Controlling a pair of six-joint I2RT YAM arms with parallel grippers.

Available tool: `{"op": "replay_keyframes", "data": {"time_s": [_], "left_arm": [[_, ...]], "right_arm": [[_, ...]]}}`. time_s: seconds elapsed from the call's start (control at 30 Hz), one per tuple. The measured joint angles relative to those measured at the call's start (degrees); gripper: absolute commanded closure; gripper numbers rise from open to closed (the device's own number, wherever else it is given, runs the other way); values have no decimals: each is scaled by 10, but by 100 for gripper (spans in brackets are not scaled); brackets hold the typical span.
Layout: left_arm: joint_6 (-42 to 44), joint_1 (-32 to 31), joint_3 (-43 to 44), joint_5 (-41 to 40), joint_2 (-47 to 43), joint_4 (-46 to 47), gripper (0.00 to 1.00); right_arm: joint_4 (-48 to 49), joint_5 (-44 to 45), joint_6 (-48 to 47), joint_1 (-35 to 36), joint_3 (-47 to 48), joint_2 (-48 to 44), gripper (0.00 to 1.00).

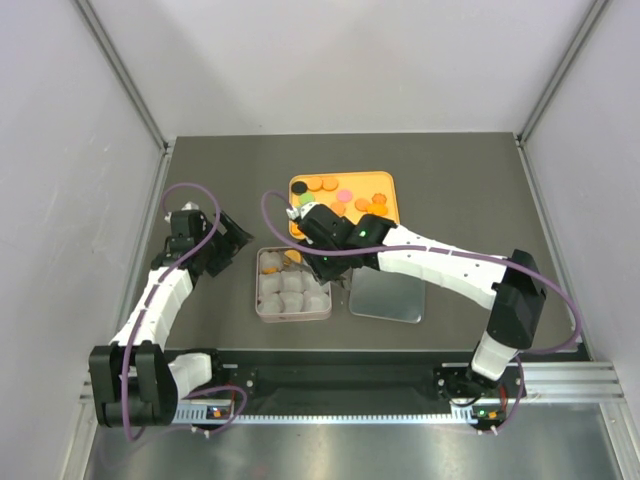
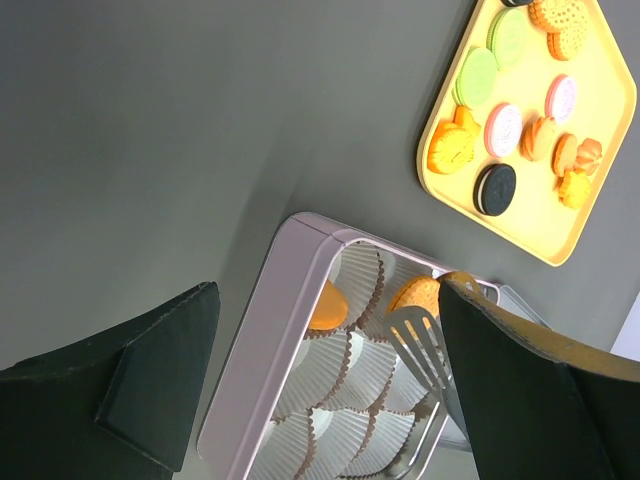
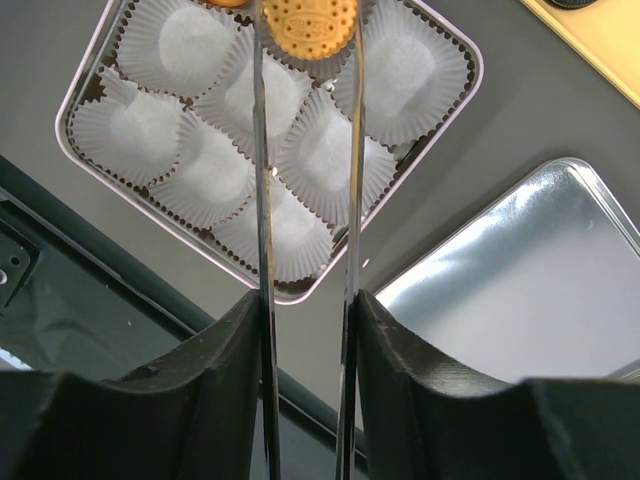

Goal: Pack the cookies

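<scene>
The cookies [image 1: 340,195] lie on a yellow tray [image 1: 392,200]: orange, pink, green and black discs [image 2: 497,130]. My right gripper [image 1: 325,262] [image 3: 308,310] is shut on metal tongs [image 3: 262,200]. The tong tips pinch an orange cookie [image 3: 308,25] [image 2: 418,293] over a white paper cup at the far side of the square tin [image 1: 258,290] [image 3: 280,296]. Another orange cookie [image 2: 328,305] sits in a neighbouring cup. My left gripper [image 1: 235,245] [image 2: 330,390] hangs open just left of the tin, holding nothing.
The tin's silver lid [image 1: 388,295] [image 3: 520,280] lies flat to the right of the tin. The tray stands just behind the tin. Grey walls close in the table on three sides, and a black rail [image 1: 330,375] runs along the near edge.
</scene>
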Motion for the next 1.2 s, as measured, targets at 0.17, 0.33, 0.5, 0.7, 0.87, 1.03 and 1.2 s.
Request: {"op": "replay_keyframes", "data": {"time_s": [0.17, 0.33, 0.5, 0.7, 0.87, 1.03, 1.2], "left_arm": [[0, 0, 0, 2, 0, 0, 5], [0, 0, 0, 2, 0, 0, 5], [1, 0, 0, 5, 0, 0, 5], [2, 0, 0, 6, 0, 0, 5], [2, 0, 0, 7, 0, 0, 5], [4, 0, 0, 7, 0, 0, 5], [4, 0, 0, 10, 0, 1, 5]], "right_arm": [[0, 2, 0, 0, 0, 0, 55], [0, 2, 0, 1, 0, 1, 54], [0, 4, 0, 2, 0, 3, 53], [0, 5, 0, 3, 0, 3, 54], [-13, 9, -1, 2, 17, 1, 53], [-28, 10, -7, -36, 30, -35, 54], [-28, 22, -17, -110, 39, -62, 55]]}}
